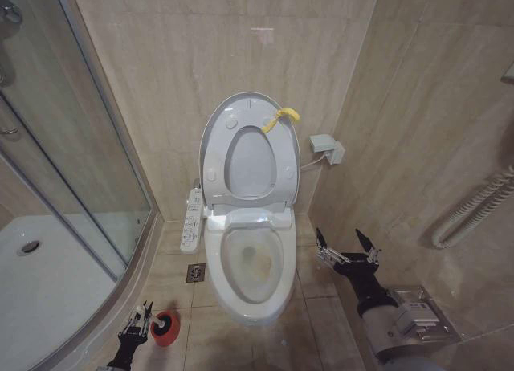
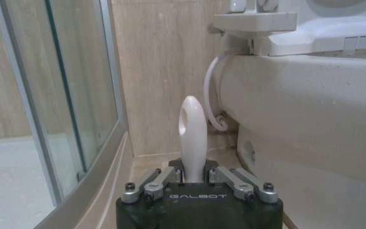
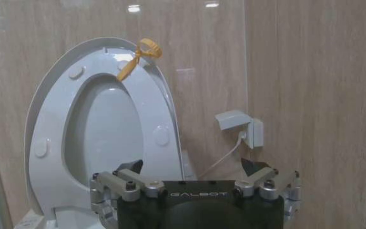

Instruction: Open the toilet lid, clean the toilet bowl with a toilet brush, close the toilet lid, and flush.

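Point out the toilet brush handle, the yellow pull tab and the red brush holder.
toilet brush handle (image 2: 191,138), left wrist view, middle of the white looped stick.
yellow pull tab (image 1: 281,119), head view, on the yellow strap.
red brush holder (image 1: 165,328), head view, on its red wall.

The toilet bowl (image 1: 250,267) sits at centre against the back wall, the toilet lid (image 1: 249,146) and seat raised upright behind it at 12 o'clock. A control panel (image 1: 192,220) hangs at the bowl's 9 o'clock, a floor drain (image 1: 195,272) just below it. The shower enclosure (image 1: 56,226) lies farther left. At 7 o'clock the left claw (image 1: 136,321) closes on the toilet brush (image 2: 192,138), beside its holder (image 1: 165,328). At 3 o'clock the right claw (image 1: 347,244) hovers spread apart, a wall socket (image 1: 328,148) at 1 o'clock.
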Motion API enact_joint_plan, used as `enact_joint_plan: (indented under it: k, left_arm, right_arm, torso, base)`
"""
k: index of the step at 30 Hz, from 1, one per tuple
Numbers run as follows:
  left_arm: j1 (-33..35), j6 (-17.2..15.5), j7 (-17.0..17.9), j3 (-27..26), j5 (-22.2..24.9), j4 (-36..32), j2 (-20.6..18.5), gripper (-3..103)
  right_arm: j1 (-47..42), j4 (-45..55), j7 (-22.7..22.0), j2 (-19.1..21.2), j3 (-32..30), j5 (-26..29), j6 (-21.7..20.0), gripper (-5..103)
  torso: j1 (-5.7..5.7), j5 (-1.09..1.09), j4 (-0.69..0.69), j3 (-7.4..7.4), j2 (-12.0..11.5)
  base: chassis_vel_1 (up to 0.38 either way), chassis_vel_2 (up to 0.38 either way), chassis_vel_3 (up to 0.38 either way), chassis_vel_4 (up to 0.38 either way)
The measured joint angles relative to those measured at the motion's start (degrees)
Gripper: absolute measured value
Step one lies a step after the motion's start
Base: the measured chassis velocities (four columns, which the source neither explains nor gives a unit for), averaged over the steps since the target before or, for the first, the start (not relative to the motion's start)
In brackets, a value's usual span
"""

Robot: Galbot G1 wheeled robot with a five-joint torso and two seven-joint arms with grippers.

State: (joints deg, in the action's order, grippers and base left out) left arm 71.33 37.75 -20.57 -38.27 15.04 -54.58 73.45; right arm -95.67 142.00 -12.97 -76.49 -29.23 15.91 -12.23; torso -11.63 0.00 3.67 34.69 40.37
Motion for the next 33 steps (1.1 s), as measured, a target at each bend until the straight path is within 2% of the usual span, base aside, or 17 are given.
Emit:
enact_joint_plan:
  k: [3,6,7,10,11,15,16,18,19,22,23,26,27,33]
  left_arm:
    - [0.86,-0.6,-0.02,-0.08,0.35,-1.88,-0.27,20]
    - [3.85,-2.85,0.72,-0.33,1.58,-8.74,-0.89,20]
    - [3.85,-2.85,0.72,-0.33,1.58,-8.74,-0.89,20]
    - [7.64,-3.56,1.05,-1.07,4.24,-17.3,-1.34,20]
    - [7.64,-3.56,1.05,-1.07,4.24,-17.3,-1.34,20]
    - [14.55,-5.78,2.16,-2.69,7.76,-29.89,-1.99,20]
    - [14.55,-5.78,2.16,-2.69,7.76,-29.89,-1.99,20]
    - [20.57,-7.31,4.76,-4.06,9.89,-37.74,-2.01,20]
    - [20.57,-7.31,4.76,-4.06,9.89,-37.74,-2.01,20]
    - [28.47,-8.31,6.29,-5.25,13.37,-48.08,-1.63,20]
    - [28.47,-8.31,6.29,-5.25,13.37,-48.08,-1.63,20]
    - [32.8,-7.31,5.67,-4.94,12.07,-54.91,-1.41,20]
    - [32.8,-7.31,5.67,-4.94,12.07,-54.91,-1.41,20]
    - [37.88,-7.01,5.16,-5.17,11.7,-65.05,-0.37,20]
  right_arm:
    - [0.0,0.0,0.0,0.0,0.0,0.0,0.0,100]
    - [0.0,0.0,0.0,0.0,0.0,0.0,0.0,100]
    - [0.0,0.0,0.0,0.0,0.0,0.0,0.0,100]
    - [0.0,0.0,0.0,0.0,0.0,0.0,0.0,100]
    - [0.0,0.0,0.0,0.0,0.0,0.0,0.0,100]
    - [0.0,0.0,0.0,0.0,0.0,0.0,0.0,100]
    - [0.0,0.0,0.0,0.0,0.0,0.0,0.0,100]
    - [-0.01,0.0,0.0,0.0,0.0,0.0,0.0,100]
    - [-0.01,0.0,0.0,0.0,0.0,0.0,0.0,100]
    - [0.0,0.0,0.01,0.0,0.0,0.0,0.0,100]
    - [0.0,0.0,0.01,0.0,0.0,0.0,0.0,100]
    - [0.0,0.0,0.0,0.0,0.0,0.0,0.0,100]
    - [0.0,0.0,0.0,0.0,0.0,0.0,0.0,100]
    - [0.01,0.0,0.01,0.0,0.0,0.0,0.0,100]
  torso:
    - [0.0,-0.02,0.0,0.0,0.0]
    - [0.0,-0.01,0.0,0.0,0.0]
    - [0.0,-0.01,0.0,0.0,0.0]
    - [0.0,0.0,-0.01,0.0,0.0]
    - [0.0,0.0,-0.01,0.0,0.0]
    - [0.0,0.01,0.01,0.0,0.0]
    - [0.0,0.01,0.01,0.0,0.0]
    - [0.0,0.01,-0.02,0.0,0.0]
    - [0.0,0.01,-0.02,0.0,0.0]
    - [0.01,0.02,-0.03,-0.01,0.0]
    - [0.01,0.02,-0.03,-0.01,0.0]
    - [0.01,-0.01,0.02,-0.01,0.0]
    - [0.01,-0.01,0.02,-0.01,0.0]
    - [0.01,0.02,-0.02,0.0,0.0]
  base:
    - [0.0,0.0,0.0,0.0]
    - [0.0,0.0,0.0,0.0]
    - [0.0,0.0,0.0,0.0]
    - [0.0,0.0,0.0,0.0]
    - [0.0,0.0,0.0,0.0]
    - [0.0,0.0,0.0,0.0]
    - [0.0,0.0,0.0,0.0]
    - [0.0,0.0,0.0,0.0]
    - [0.0,0.0,0.0,0.0]
    - [0.0,0.0,0.0,0.0]
    - [0.0,0.0,0.0,0.0]
    - [0.0,0.0,0.0,0.0]
    - [0.0,0.0,0.0,0.0]
    - [0.0,0.0,0.0,0.0]
